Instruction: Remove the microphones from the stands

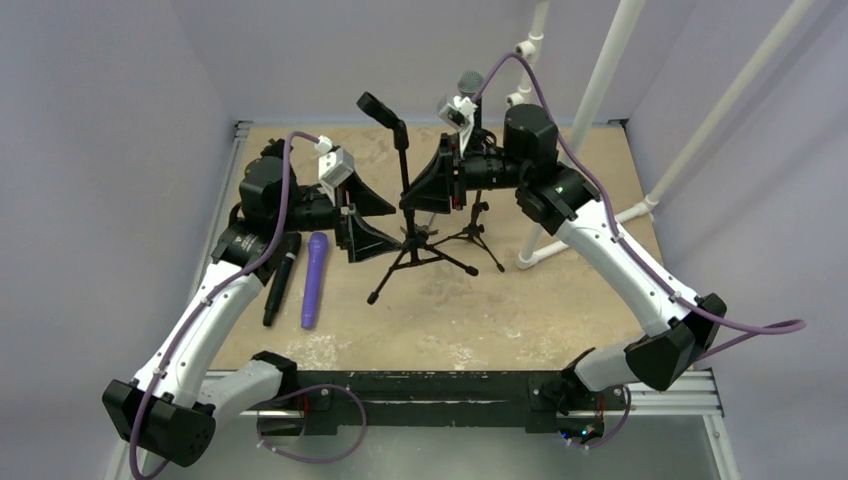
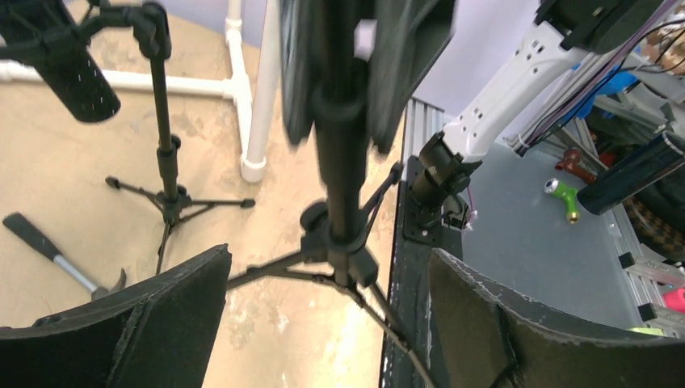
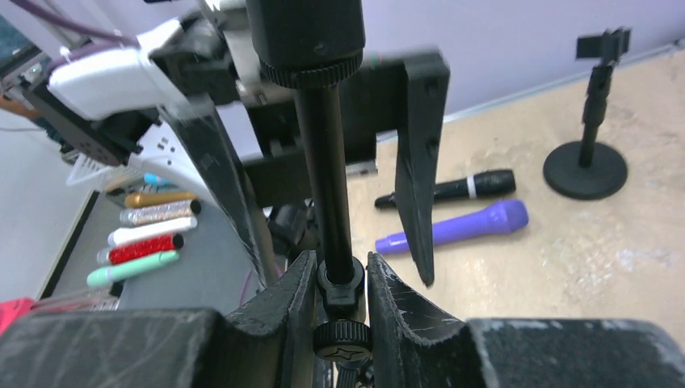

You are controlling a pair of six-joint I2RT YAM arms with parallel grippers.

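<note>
A black tripod stand (image 1: pixel 405 175) rises mid-table, and its top clip (image 1: pixel 378 106) is empty. My right gripper (image 1: pixel 410 203) is shut on this stand's pole (image 3: pixel 329 186), just above a clamp knob, with the jaws (image 3: pixel 341 263) pressed on both sides. My left gripper (image 1: pixel 397 229) is open, its fingers (image 2: pixel 161 315) apart with nothing between them; the pole (image 2: pixel 339 162) stands just ahead of them. A purple microphone (image 1: pixel 314 278) and a black microphone (image 1: pixel 280 282) lie on the table to the left. A grey-headed microphone (image 1: pixel 470 82) sits in a second tripod stand (image 2: pixel 165 153) behind.
White PVC pipes (image 1: pixel 600 90) rise at the back right, one foot (image 2: pixel 254 166) near the stands. A round-base stand (image 3: pixel 586 166) with an empty clip stands beyond the two lying microphones. Off the table, markers (image 3: pixel 145 234) lie on a grey surface.
</note>
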